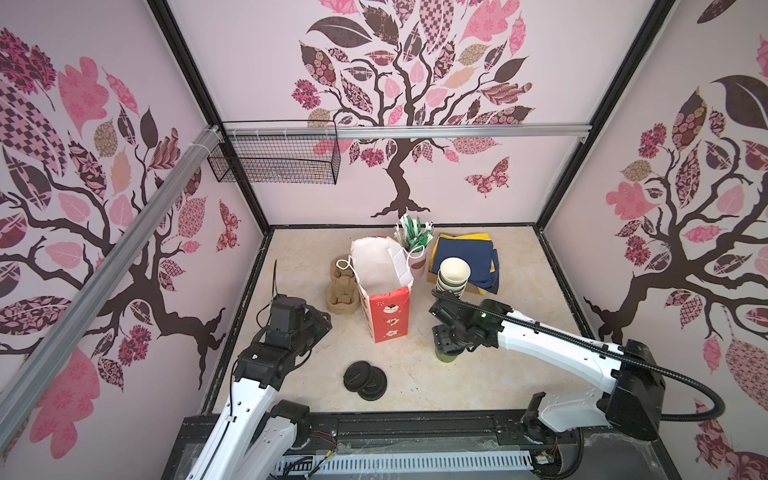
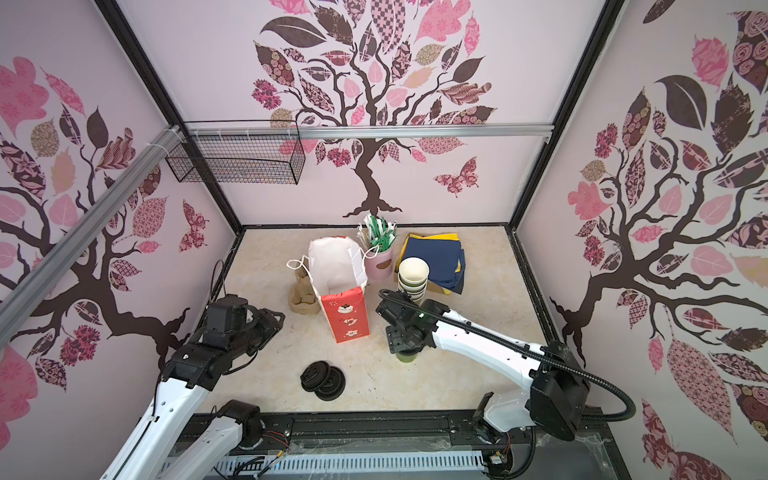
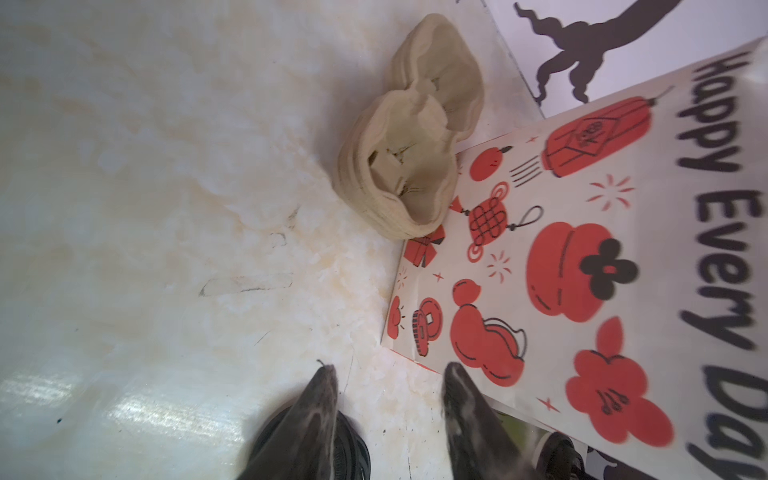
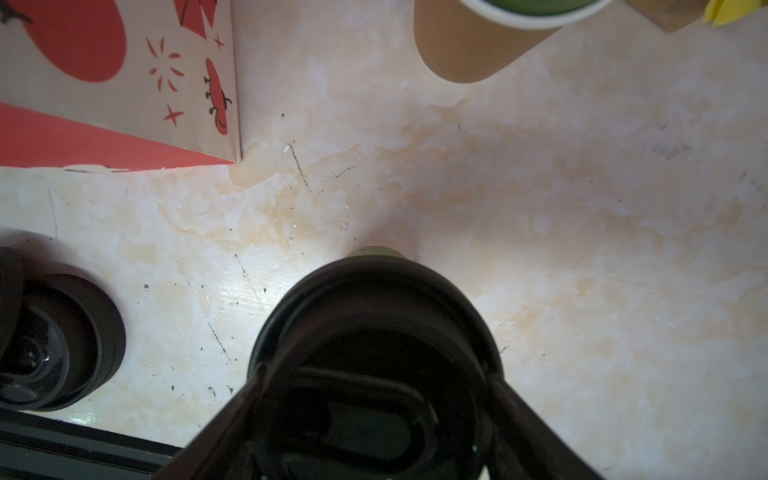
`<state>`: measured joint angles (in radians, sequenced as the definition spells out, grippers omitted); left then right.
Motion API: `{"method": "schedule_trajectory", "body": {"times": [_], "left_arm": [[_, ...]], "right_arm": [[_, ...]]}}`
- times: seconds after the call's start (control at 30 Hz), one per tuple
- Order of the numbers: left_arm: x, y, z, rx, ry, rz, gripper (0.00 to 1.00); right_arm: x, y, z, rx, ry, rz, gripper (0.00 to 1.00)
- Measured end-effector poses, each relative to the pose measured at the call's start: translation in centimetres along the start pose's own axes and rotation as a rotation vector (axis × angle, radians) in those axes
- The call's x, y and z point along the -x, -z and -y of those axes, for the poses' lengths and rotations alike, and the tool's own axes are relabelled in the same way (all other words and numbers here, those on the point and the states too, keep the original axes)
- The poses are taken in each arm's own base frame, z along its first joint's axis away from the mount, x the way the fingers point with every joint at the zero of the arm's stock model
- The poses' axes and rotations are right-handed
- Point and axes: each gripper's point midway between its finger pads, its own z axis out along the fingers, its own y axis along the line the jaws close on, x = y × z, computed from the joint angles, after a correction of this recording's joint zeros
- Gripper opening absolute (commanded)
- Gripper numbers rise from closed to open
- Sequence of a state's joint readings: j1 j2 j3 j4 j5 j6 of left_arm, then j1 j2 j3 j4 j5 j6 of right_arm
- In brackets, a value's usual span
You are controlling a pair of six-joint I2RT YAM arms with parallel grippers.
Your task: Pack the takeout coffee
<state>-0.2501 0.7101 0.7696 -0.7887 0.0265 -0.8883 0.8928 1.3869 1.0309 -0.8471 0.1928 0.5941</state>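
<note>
Nearest the robot's base, a short stack of loose lids (image 1: pixel 365 380) lies flat on the table (image 1: pixel 511 374), left of centre; to its right and a little farther in, one paper cup (image 1: pixel 448 358) stands upright on the table, apart from the bag, capped by a black lid (image 4: pixel 374 316); the right tool (image 4: pixel 376 370) sits directly above it and grasps that lid, one finger against each side of the rim; in both top views the tool's body hides all but the cup's greenish foot; the left tool (image 3: pixel 390 372) is released, fingers apart with nothing between them, hovering over bare table near the bag's lower front corner without touching it; the red-and-white paper bag (image 1: pixel 384 320) stands upright at mid-table, mouth open upward; a stack of beige pulp carriers (image 1: pixel 341 291) sits just beside its left side; behind the right arm, nested cups (image 1: pixel 453 274), white inside, stand upright against a box of navy and yellow napkins (image 1: pixel 465 253); a pink pot (image 1: pixel 417 262) of green and white sticks stands behind the bag; farthest, a wire basket (image 1: pixel 274 160) hangs from the rear rail.
</note>
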Motion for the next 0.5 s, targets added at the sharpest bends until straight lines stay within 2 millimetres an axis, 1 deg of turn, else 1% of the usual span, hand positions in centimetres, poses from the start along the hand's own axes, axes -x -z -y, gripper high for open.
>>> {"method": "schedule_trajectory", "body": {"times": [0.13,0.23,0.37,0.5], "left_arm": [[0.9,1.8,3.0,-0.117,-0.134,0.018,0.46],[1.2,3.0,5.0,-0.201,-0.219,0.022,0.46],[0.8,4.4,7.2,-0.306,-0.306,0.002,0.46],[0.2,6.1,10.0,-0.423,-0.401,-0.021,0.46]], "right_arm": [[0.0,-0.1,0.0,0.010,0.000,0.010,0.76],[0.0,-0.2,0.0,0.013,0.000,0.014,0.76],[0.0,-0.1,0.0,0.016,0.002,0.018,0.77],[0.3,0.6,-0.1,0.037,0.002,0.044,0.79]]}}
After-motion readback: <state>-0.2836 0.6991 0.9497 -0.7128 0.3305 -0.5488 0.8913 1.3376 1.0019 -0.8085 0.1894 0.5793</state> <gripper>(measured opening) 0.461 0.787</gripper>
